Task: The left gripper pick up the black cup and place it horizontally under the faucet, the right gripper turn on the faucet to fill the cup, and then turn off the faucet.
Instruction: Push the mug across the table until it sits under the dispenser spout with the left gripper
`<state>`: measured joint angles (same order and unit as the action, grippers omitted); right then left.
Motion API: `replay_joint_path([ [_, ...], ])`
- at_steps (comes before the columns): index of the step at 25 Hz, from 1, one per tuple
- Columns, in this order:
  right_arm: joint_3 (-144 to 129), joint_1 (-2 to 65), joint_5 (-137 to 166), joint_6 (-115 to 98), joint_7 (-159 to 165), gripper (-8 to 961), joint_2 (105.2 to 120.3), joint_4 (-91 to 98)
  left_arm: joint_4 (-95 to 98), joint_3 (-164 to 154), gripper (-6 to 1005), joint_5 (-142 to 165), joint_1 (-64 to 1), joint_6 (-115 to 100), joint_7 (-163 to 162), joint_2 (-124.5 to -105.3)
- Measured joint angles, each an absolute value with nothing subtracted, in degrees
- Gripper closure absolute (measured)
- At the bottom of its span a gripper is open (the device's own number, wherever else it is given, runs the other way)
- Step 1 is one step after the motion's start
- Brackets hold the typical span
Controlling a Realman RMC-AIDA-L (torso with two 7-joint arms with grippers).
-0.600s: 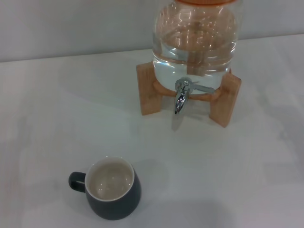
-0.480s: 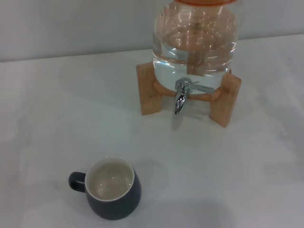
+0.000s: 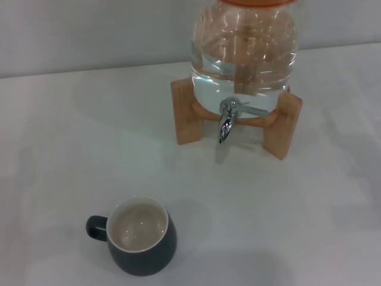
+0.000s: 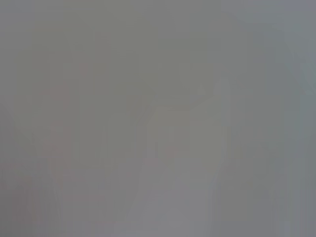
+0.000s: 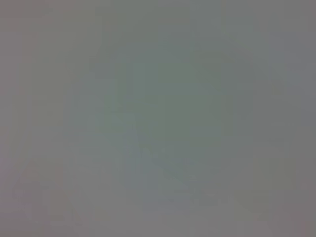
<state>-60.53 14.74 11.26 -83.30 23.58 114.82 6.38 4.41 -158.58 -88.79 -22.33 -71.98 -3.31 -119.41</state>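
Note:
The black cup [image 3: 141,237] stands upright on the white table near the front, left of centre. Its inside is cream-white and its small loop handle points left. The chrome faucet [image 3: 227,121] juts from the front of a clear water jar [image 3: 244,53] at the back, its spout pointing down and its thin lever lying out to the right. The cup sits well in front and to the left of the faucet. Neither the left gripper nor the right gripper shows in any view; both wrist views show only a plain grey surface.
The jar rests on a wooden stand [image 3: 184,111] with one leg each side of the faucet. The white table [image 3: 71,143] spreads around the cup, with a pale wall behind the jar.

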Motion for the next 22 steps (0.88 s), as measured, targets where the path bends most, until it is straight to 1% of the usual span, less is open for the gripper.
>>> replay_joint_path([
  [12, -62.72, 14.19, 11.35, -86.16, 23.04, 85, 114.76, 6.19, 4.68, -158.97, 110, -88.25, -21.94, -71.73, -3.26, -119.35],
  [22, -63.29, 14.38, 11.33, -85.51, 22.99, 85, 114.78, 6.55, 4.32, -159.00, 110, -83.96, -23.38, -73.08, -3.17, -119.24],
])
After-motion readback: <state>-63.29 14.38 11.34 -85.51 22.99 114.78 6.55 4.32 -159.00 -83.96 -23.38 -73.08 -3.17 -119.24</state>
